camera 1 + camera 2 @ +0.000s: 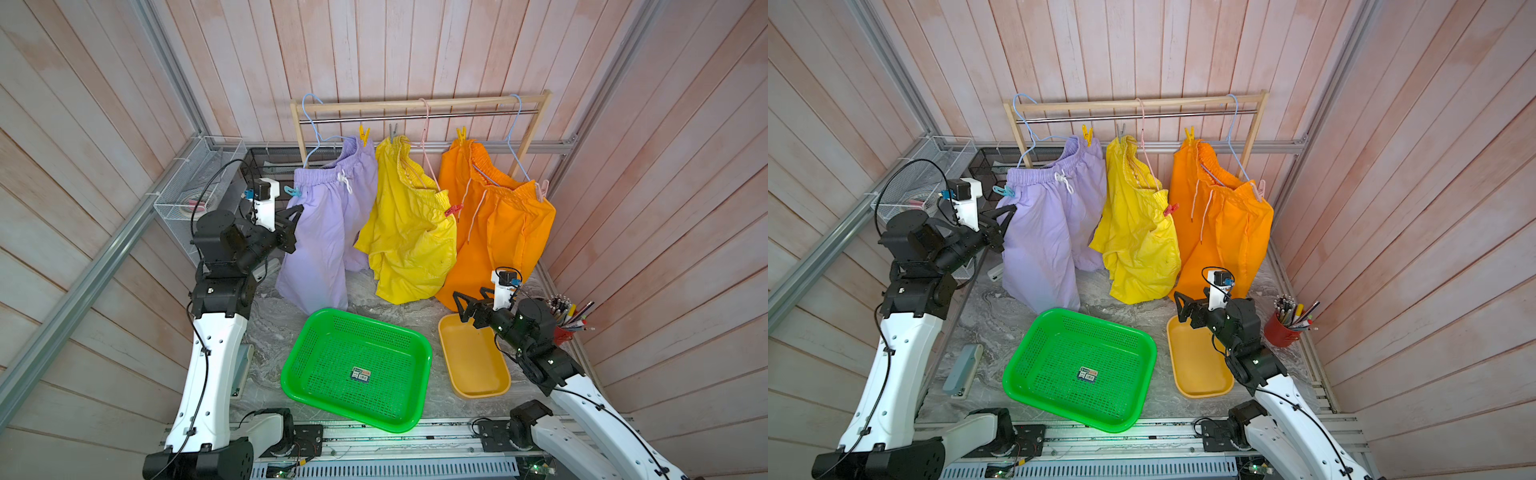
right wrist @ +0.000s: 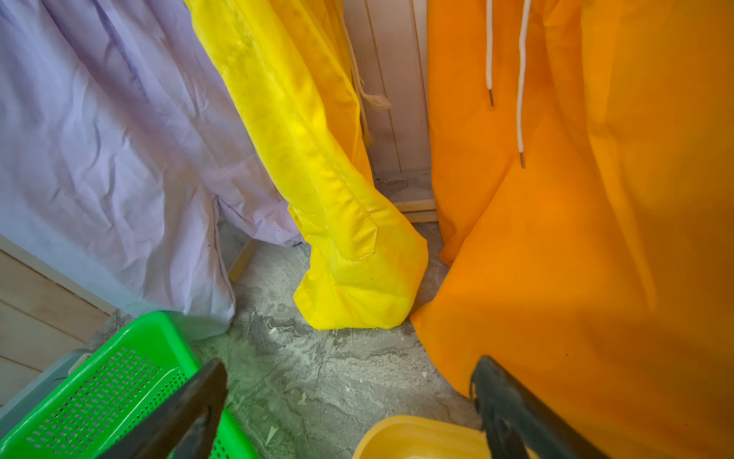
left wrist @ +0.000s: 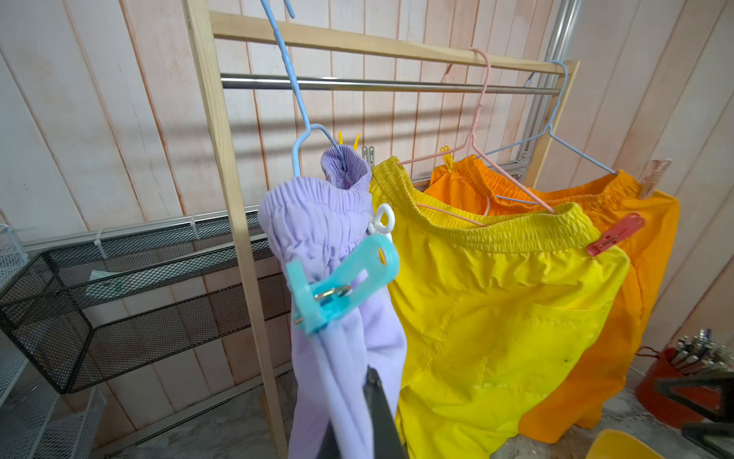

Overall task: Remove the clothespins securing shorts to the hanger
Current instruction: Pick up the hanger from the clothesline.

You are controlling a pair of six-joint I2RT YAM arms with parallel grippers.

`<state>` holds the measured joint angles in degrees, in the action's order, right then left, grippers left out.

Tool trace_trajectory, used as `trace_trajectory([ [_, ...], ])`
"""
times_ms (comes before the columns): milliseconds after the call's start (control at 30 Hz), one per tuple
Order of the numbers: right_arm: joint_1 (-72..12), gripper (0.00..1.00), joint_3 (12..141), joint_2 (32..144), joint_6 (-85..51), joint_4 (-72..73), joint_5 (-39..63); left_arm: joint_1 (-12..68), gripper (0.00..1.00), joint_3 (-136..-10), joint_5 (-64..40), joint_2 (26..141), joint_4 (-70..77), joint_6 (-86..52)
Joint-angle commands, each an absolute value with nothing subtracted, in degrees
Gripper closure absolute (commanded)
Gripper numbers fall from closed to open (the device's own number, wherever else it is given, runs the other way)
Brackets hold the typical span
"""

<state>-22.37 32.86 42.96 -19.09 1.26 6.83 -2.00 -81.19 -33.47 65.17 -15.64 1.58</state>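
So the teal clothespin is clipped onto the near waistband corner of the lilac shorts, right where the arm of the blue hanger ends, at the 9 o'clock end of the wooden rack. The lilac cloth bunches up in folds right behind it, and the black mesh shelf sits close by at about 11 o'clock. The other clips are all on too. There's a yellow clothespin on the lilac pair's far corner, and a grey clothespin and red clothespin on the yellow shorts. A second yellow clothespin and a pale pink clothespin hold the orange shorts. In a top view the teal clip is at roughly 12 o'clock from the left gripper, near but apart. Its fingers are pressed together against the lilac fabric; can't tell if any cloth is nipped. The right gripper has its jaws spread wide with nothing in them. It hangs over the far end of the yellow tray, just in front of the orange hem. The green basket lies at 9 o'clock of the tray, and the red cup of pens at 3 o'clock.
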Motion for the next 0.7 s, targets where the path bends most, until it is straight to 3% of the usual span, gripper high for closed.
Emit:
trace_trajectory([
  [0,-22.68,0.02,36.75,45.37,-17.95,1.83,9.34,-2.2,1.0,-80.13,-37.64,60.15,-13.5,2.72],
  [333,-24.35,0.04,49.12,53.1,-17.08,2.75,14.04,-2.24,1.0,-74.4,-38.8,52.58,-17.46,2.33],
  [667,-34.21,0.11,71.68,64.68,-11.77,-1.19,13.54,-2.2,1.0,-68.14,-44.48,47.06,-19.2,0.52],
])
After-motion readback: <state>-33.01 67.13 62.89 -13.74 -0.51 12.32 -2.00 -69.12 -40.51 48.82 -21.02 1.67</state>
